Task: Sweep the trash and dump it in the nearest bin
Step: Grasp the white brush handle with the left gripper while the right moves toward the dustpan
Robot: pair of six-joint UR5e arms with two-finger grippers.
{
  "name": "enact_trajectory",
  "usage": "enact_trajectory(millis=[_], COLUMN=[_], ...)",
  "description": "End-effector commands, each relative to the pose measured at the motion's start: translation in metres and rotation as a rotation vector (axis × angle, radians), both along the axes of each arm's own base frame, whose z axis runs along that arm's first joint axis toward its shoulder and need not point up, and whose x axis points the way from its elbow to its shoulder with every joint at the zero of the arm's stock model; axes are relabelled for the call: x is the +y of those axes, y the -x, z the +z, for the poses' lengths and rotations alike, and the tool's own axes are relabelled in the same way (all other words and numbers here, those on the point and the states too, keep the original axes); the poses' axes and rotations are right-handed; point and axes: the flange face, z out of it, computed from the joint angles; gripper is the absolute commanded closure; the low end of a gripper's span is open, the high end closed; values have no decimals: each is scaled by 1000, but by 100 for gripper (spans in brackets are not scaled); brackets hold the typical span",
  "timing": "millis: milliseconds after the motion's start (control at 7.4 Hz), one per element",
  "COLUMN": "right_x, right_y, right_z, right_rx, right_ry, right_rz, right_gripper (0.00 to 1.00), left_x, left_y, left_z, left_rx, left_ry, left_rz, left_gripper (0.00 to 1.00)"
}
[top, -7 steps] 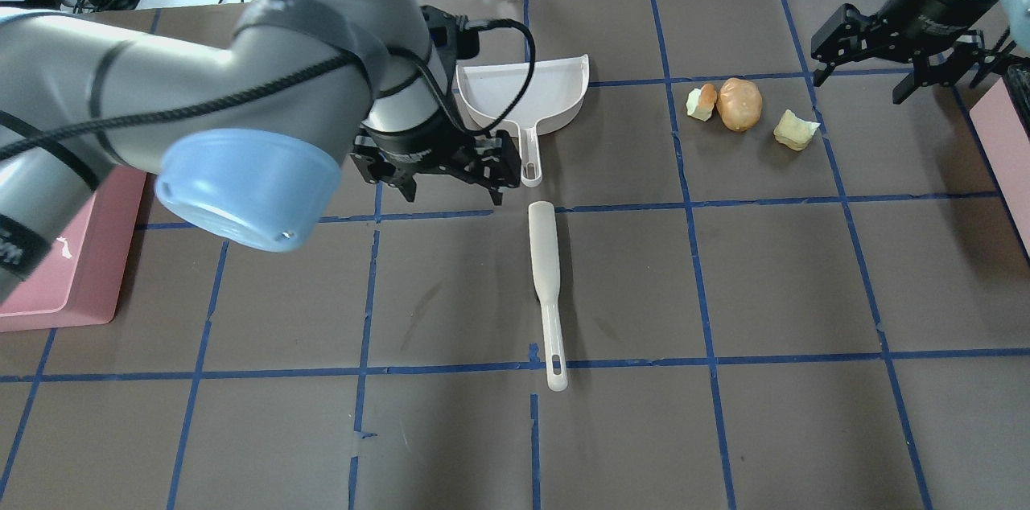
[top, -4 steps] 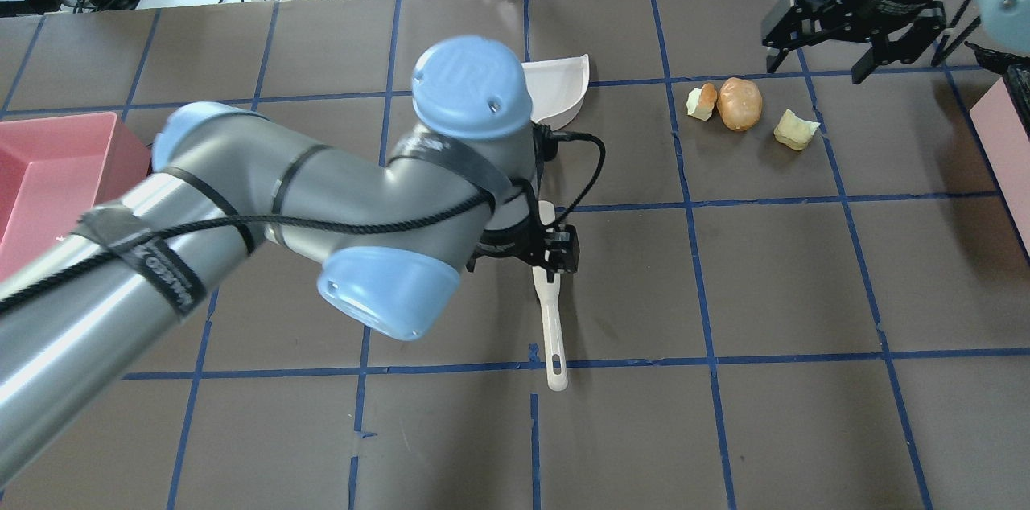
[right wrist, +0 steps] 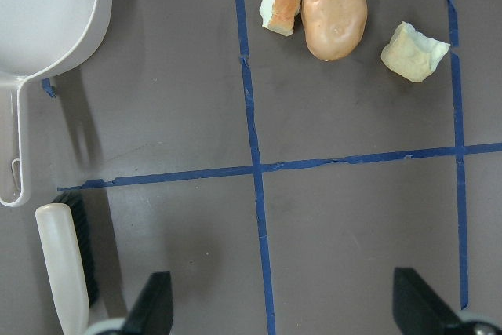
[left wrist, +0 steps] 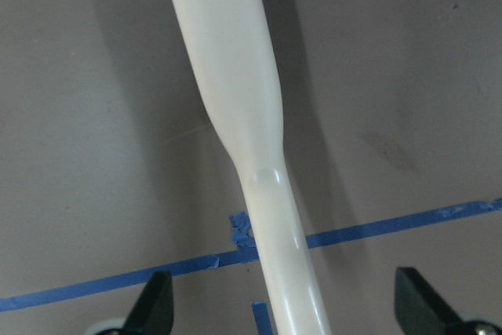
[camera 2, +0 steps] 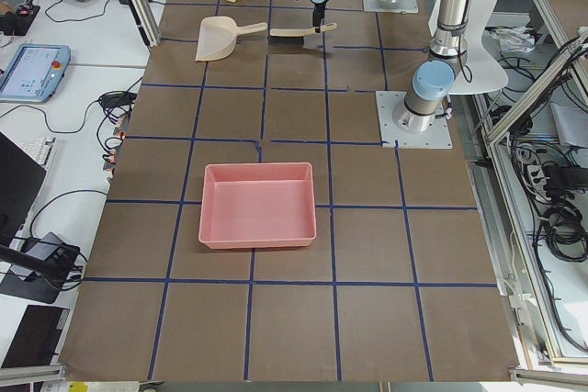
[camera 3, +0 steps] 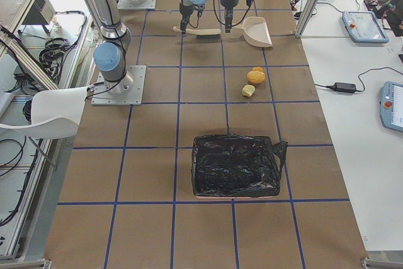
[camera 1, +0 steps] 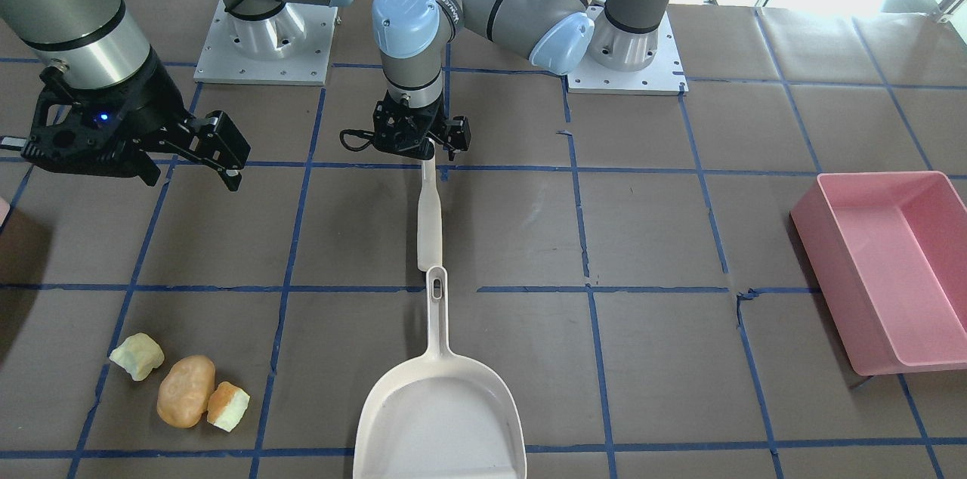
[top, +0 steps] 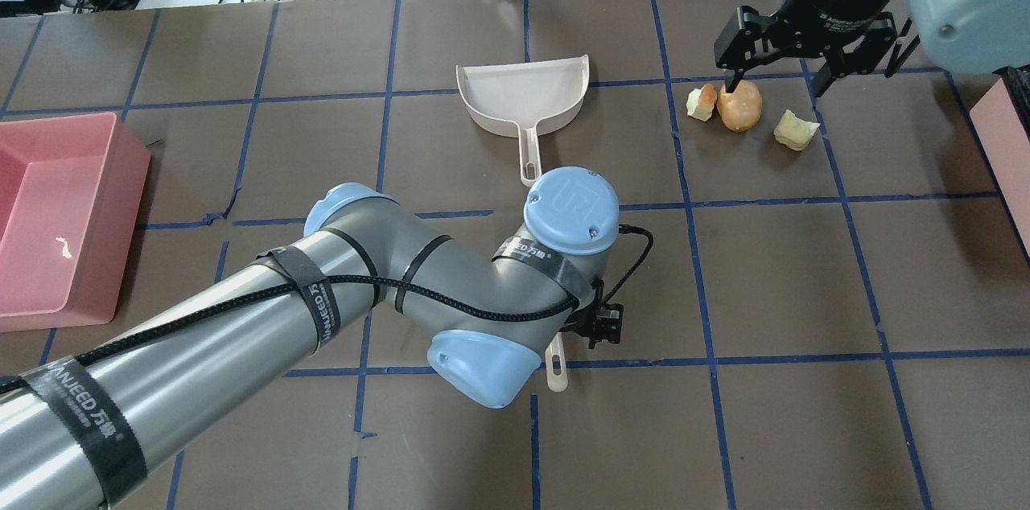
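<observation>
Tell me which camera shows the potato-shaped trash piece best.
The right wrist-mounted view: the potato-shaped piece appears large, sharp and unobstructed. The front-facing view shows it whole but smaller. Overhead, a finger of the right gripper overlaps its top. Both side views show only a small orange blob, and the left wrist view misses it.

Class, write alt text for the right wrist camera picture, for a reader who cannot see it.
Three trash lumps, an orange one between two pale ones, lie at the top of a brown table gridded with blue tape. A white dustpan sits upper left, a brush lower left; the open right hand frames the bottom edge.
</observation>
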Motion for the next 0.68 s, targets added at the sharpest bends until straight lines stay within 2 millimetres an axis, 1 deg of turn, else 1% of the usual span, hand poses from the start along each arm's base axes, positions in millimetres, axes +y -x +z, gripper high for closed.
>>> enact_trajectory(millis=[0,135,270,405,541], right_x=[3,1,1,-2,-14], right_y=[0,-1,-2,-4,-20], right_z=[-12,-15,-11,-10,-28], right_rx=[3,-3,-10,-11,-43], right_ry=[-24,-28,-16,-4,-21], right_rz=[2,-1,1,18,42], right_gripper=[0,0,0,0,0], left_x=[3,3,4,7,8], left_y=[2,2,1,-1,-1], left_z=[-9,-9,-10,-15,-17], left_rx=[-8,-7,-8,-17,-21], left_ry=[-12,-11,-13,-22,-25], left_rz=[-10,-14,-14,-13,-15], left_gripper=[18,34,44,57,72])
